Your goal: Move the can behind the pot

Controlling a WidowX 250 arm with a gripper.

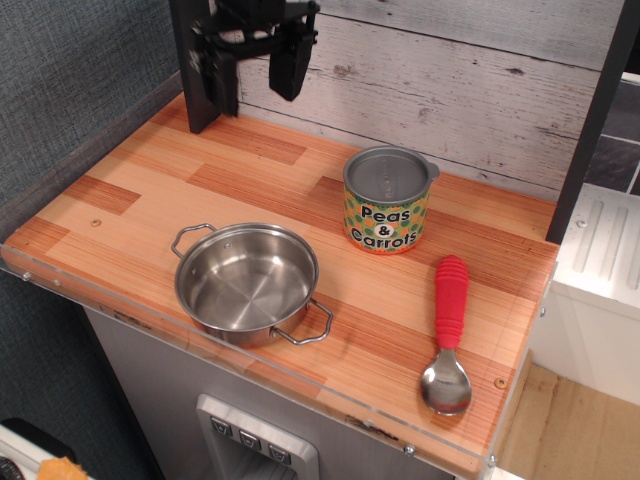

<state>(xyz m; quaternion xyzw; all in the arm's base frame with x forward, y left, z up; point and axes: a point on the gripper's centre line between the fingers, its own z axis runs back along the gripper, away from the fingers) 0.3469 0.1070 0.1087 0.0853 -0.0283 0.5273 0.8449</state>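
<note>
Can (pixel 388 201) labelled "Peas & Carrots", steel pot (pixel 247 282) front-left, claw (pixel 256 63) spread apart, empty

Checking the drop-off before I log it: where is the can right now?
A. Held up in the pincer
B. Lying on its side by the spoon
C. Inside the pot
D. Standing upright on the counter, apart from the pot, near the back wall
D: the can stands upright on the counter, behind and to the right of the pot with bare wood between them, while the pincer is raised at the upper left, holding nothing.
</note>
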